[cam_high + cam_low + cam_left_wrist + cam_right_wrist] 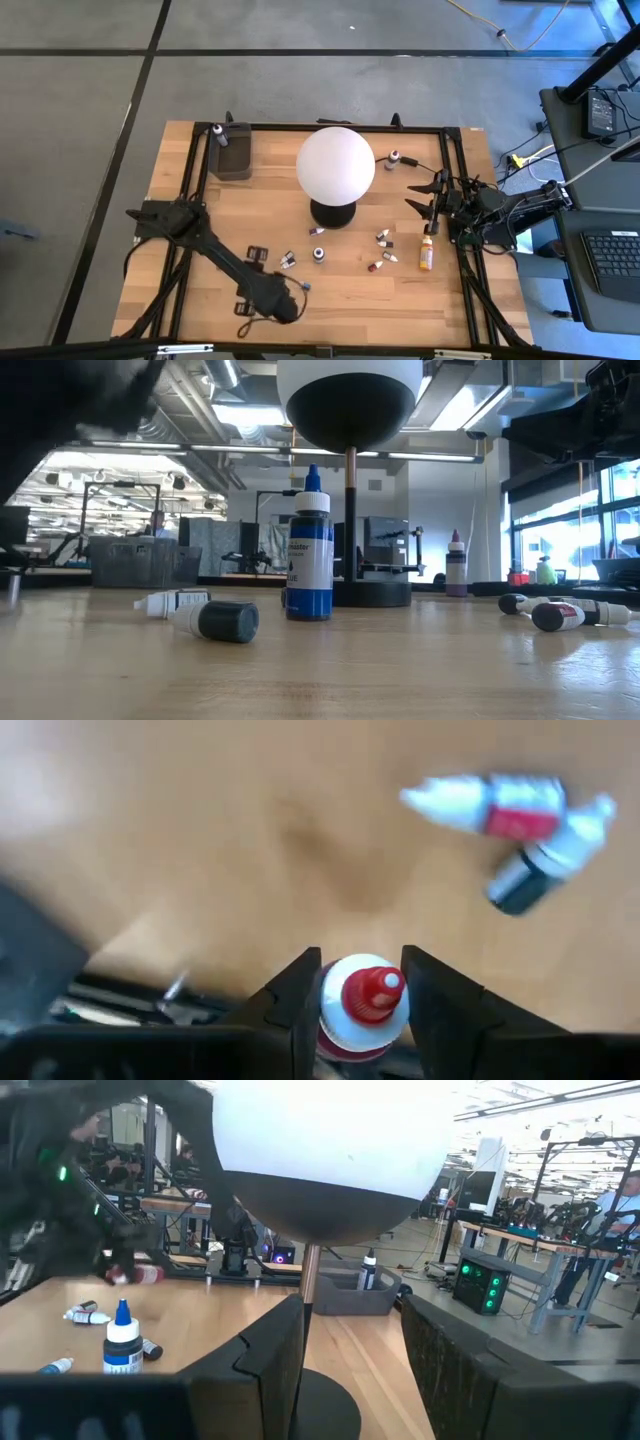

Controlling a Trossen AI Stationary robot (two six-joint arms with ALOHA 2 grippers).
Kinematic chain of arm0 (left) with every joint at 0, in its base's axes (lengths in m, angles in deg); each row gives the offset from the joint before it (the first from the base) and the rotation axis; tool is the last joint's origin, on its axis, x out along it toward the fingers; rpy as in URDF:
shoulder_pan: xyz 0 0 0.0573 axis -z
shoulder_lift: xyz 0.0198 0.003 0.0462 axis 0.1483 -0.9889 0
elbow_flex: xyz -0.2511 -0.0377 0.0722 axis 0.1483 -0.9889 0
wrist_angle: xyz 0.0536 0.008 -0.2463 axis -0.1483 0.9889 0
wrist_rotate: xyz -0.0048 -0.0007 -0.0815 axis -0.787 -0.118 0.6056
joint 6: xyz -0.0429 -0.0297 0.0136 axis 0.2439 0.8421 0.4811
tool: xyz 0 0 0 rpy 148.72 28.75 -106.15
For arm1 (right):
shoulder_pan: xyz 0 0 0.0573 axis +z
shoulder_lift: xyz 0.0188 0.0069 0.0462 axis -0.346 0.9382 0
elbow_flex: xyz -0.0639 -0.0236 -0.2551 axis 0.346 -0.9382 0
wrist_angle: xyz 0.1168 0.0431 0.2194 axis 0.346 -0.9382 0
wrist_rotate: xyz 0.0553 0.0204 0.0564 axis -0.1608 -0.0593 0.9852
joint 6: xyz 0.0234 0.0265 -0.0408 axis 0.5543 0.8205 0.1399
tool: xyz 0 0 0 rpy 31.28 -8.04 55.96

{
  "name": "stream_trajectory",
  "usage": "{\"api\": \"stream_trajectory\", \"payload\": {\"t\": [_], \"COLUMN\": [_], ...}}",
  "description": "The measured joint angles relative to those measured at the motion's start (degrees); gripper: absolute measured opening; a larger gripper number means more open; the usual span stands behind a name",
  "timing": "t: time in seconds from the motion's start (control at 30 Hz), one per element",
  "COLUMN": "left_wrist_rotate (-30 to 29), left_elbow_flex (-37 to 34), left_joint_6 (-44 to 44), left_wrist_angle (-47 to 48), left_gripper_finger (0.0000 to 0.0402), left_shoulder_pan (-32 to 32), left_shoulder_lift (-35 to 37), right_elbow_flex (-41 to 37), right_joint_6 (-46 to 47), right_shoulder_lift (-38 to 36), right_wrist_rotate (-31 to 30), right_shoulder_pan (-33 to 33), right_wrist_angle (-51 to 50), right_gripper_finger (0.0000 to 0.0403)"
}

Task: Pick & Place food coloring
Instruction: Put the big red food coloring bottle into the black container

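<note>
At the near edge of the tabletop, the left gripper had its jaws closed on a red-tipped dropper bottle, gripped round its body; light, stiff and likely slippery. Beyond lay more bottles near the globe lamp, with bare wood between. The right gripper waited at the right side, its jaws partly apart and empty.

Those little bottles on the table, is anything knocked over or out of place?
Most small bottles lie tipped on the wood, scattered near the globe lamp. The blue-capped bottle stands upright. No spills show.
</note>
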Motion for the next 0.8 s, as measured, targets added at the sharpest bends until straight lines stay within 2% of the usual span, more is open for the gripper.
{"api": "stream_trajectory", "payload": {"t": [0.13,0.3,0.47,0.6,0.7,0.8], "left_wrist_rotate": [-10.6,-29.0,-43.2,-44.8,-46.2,-50.0], "left_elbow_flex": [0.0,0.0,-0.5,-6.0,-13.8,-22.2], "left_joint_6": [16.0,36.7,43.7,44.2,48.6,53.4], "left_wrist_angle": [0.1,0.2,-0.1,0.0,0.0,0.1], "left_gripper_finger": [0.0118,0.0118,0.0118,0.0117,0.0117,0.0117], "left_shoulder_pan": [0.2,1.3,0.5,-1.5,-3.9,-7.5], "left_shoulder_lift": [7.1,14.8,20.0,24.4,28.7,34.6], "right_elbow_flex": [0.0,0.0,0.0,0.0,0.0,0.0], "right_joint_6": [0.0,-0.1,-3.1,-5.3,-7.2,-7.4], "right_shoulder_lift": [0.0,0.0,0.0,0.0,0.0,0.0], "right_wrist_rotate": [0.0,0.0,0.0,0.0,0.0,0.0], "right_shoulder_pan": [0.0,0.0,0.0,0.0,0.0,0.0], "right_wrist_angle": [0.0,0.0,0.4,3.5,5.1,5.6], "right_gripper_finger": [0.0173,0.0173,0.0173,0.0173,0.0173,0.0173]}}
